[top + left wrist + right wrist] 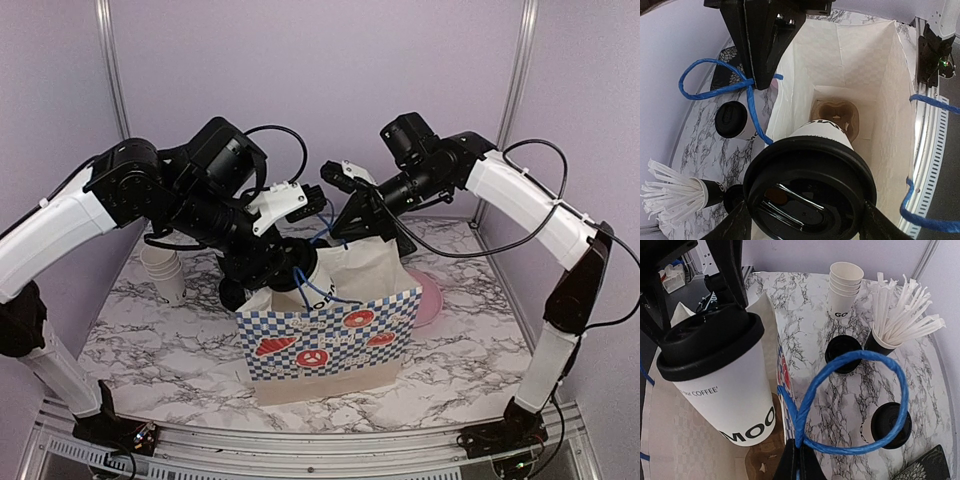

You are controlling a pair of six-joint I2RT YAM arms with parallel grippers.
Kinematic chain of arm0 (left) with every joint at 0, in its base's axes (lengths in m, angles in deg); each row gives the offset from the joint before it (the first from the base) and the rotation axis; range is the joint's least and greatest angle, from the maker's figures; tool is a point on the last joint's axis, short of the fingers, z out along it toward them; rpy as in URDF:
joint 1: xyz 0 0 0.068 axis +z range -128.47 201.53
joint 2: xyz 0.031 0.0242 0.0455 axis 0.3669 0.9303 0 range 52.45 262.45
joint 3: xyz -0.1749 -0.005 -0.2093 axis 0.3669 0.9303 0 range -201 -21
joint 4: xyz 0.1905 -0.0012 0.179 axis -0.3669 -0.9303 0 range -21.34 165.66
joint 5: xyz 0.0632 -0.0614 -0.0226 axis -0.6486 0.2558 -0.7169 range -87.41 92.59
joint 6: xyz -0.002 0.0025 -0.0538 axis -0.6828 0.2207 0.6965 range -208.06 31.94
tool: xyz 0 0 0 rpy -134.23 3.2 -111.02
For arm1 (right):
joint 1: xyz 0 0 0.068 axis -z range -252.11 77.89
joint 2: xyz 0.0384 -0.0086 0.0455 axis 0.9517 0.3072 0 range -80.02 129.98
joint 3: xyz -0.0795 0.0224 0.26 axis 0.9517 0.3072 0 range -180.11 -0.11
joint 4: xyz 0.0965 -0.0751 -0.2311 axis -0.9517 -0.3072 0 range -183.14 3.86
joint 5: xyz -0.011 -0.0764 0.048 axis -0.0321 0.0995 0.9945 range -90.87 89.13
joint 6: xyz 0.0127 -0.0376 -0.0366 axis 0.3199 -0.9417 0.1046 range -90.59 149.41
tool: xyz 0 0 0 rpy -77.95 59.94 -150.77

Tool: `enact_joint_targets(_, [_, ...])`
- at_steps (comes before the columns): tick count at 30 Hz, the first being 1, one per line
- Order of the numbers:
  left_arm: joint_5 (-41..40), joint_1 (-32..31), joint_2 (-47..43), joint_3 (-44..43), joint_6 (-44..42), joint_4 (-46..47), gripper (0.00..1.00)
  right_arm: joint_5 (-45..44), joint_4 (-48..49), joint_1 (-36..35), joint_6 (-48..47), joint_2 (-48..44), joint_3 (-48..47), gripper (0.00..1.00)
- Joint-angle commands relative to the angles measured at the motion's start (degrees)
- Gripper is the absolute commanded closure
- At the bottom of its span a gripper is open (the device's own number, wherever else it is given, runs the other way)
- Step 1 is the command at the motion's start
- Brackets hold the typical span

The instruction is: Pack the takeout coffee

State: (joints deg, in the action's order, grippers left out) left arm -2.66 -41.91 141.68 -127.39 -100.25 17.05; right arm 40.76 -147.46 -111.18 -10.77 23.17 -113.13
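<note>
1. The held coffee cup [722,390] bears a small line ending in "COFFEE" and large black letters "MOO". The rest curves out of sight.
2. This cup hangs tilted in the mouth of the paper bag [330,340], its base lowered inside and its black lid above the rim.
3. The left gripper [807,225] clasps it by the lid, one finger on each side. Only the finger bases show in the left wrist view.
4. The right gripper [800,462] is pinched tight on the bag's blue handle [862,356], holding it up at the bag's back edge.
5. The bag's checked front carries red doughnut-like pictures, with lettering too small to read.
6. At the bottom inside the bag lies a brown cup carrier [835,117], partly hidden by the held cup.
7. The second coffee cup [887,426] stands on the marble table [150,350] behind the bag. Its lettering is hidden.
8. To the left of the bag, the stack of plain cups [844,287] shows "GO", with the rest out of view.
9. A black cup of straws [880,342] stands beside that stack.
</note>
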Motion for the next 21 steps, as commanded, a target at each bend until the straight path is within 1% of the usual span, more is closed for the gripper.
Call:
enact_joint_targets(1, [-0.1,-1.2,3.8,-3.9,-0.4,-4.4,0.43,-0.4,0.8,-0.4,1.9,-3.1,0.8,1.00])
enact_joint_targets(3, [-0.2,-1.8,5.7,-5.0,-0.6,-4.6,0.43,-0.5,1.1,-0.3,2.6,-3.3,0.5,0.89])
enact_joint_targets(6, [-1.2,-2.7,8.3,-6.4,-0.7,-4.9,0.43,0.1,1.3,1.0,3.3,-3.7,-0.3,0.77])
enact_joint_targets(8, [-1.7,-3.3,9.9,-7.0,-0.7,-5.2,0.43,1.9,1.5,3.0,4.0,-3.6,-1.0,0.73])
enact_joint_targets(10, [-2.1,-4.3,11.1,-7.6,-0.7,-5.3,0.44,4.3,1.5,5.3,4.6,-3.7,-1.3,0.67])
enact_joint_targets(12, [-3.1,-5.3,11.7,-8.2,-0.5,-5.7,0.44,4.8,1.4,6.6,4.7,-3.9,-1.0,0.63])
enact_joint_targets(13, [-3.7,-5.5,11.7,-8.4,-0.4,-5.8,0.43,4.6,1.1,6.8,4.2,-4.1,-0.5,0.58])
enact_joint_targets(15, [-5.3,-5.7,11.2,-8.5,-0.2,-6.1,0.43,4.9,0.9,6.7,3.5,-4.7,0.7,0.45])
enact_joint_targets(16, [-6.1,-5.7,10.9,-8.6,-0.1,-6.3,0.43,5.0,0.6,6.4,3.2,-4.8,1.1,0.41])
enact_joint_targets(18, [-7.8,-5.7,9.5,-8.7,0.1,-6.6,0.43,3.9,-0.8,4.9,1.7,-4.5,1.7,0.36])
enact_joint_targets(21, [-8.8,-5.8,8.0,-9.7,0.4,-6.9,0.43,-0.2,-1.8,1.8,0.4,-3.8,2.9,0.35])
